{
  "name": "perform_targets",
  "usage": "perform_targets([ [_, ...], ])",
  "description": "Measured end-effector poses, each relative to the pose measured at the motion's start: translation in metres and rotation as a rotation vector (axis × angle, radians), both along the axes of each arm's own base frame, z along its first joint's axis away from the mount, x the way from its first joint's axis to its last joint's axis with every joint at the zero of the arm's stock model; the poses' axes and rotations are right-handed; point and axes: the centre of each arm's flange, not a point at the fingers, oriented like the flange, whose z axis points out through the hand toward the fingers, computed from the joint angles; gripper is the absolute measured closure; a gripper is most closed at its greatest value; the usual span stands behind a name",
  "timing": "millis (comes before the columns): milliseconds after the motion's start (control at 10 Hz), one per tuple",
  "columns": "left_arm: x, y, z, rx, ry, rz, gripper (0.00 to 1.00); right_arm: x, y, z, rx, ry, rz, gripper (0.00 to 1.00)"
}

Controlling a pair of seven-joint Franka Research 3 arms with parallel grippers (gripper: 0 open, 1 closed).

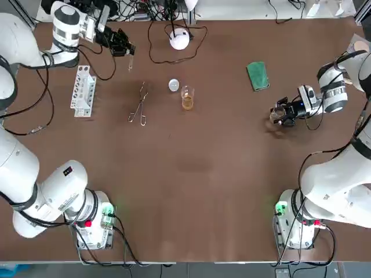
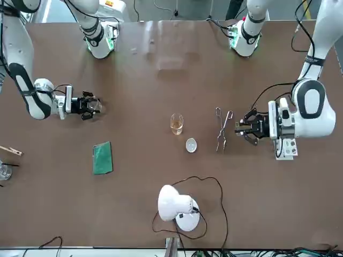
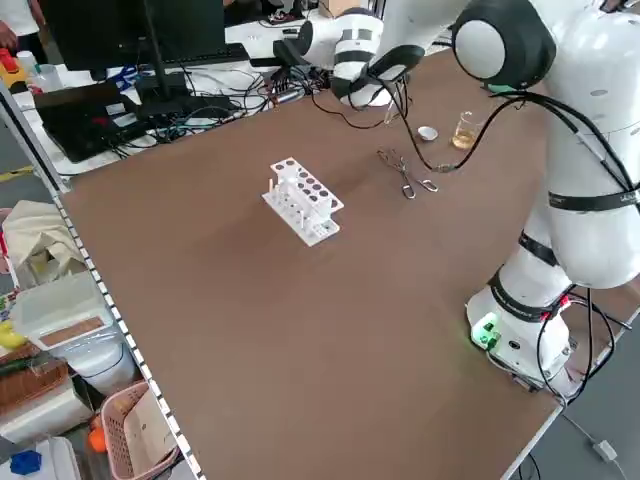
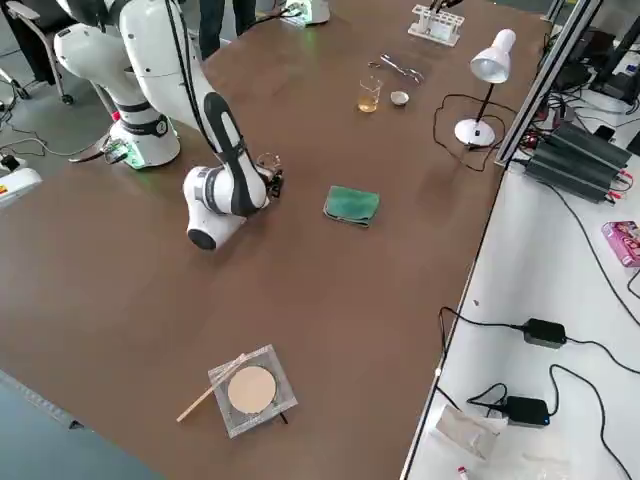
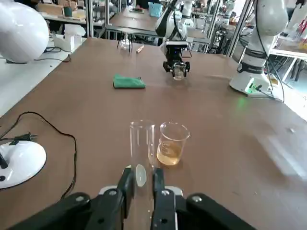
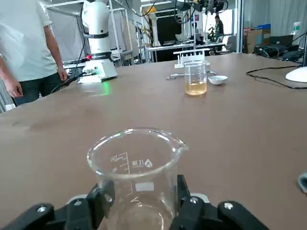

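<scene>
My left gripper hovers at the far left of the table, shut on a clear glass test tube that stands upright between its fingers. The white test tube rack lies just on the near side of it. My right gripper sits low at the right side of the table, shut on an empty glass beaker. A second small beaker with amber liquid stands mid-table beside a small white dish and metal tongs.
A green cloth lies at the far right, beyond the right gripper. A white desk lamp with a looping cable stands at the far edge. A mesh pad lies at the right edge. A person stands beyond the table.
</scene>
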Motion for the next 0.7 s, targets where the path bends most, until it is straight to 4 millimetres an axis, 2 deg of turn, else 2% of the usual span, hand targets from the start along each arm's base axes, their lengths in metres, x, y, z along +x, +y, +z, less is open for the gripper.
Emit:
perform_targets([
  [300,0.001,-0.054,0.003,0.072,0.000,0.033,0.78,0.012,0.046,0.009,0.034,-0.002,-0.010,0.41],
  [500,-0.003,-0.094,0.003,0.112,0.024,0.059,0.78,0.021,0.080,0.019,0.051,-0.004,-0.016,0.41],
  [700,-0.009,-0.126,0.003,0.163,0.020,0.083,0.78,0.028,0.105,0.026,0.064,-0.015,-0.035,0.41],
])
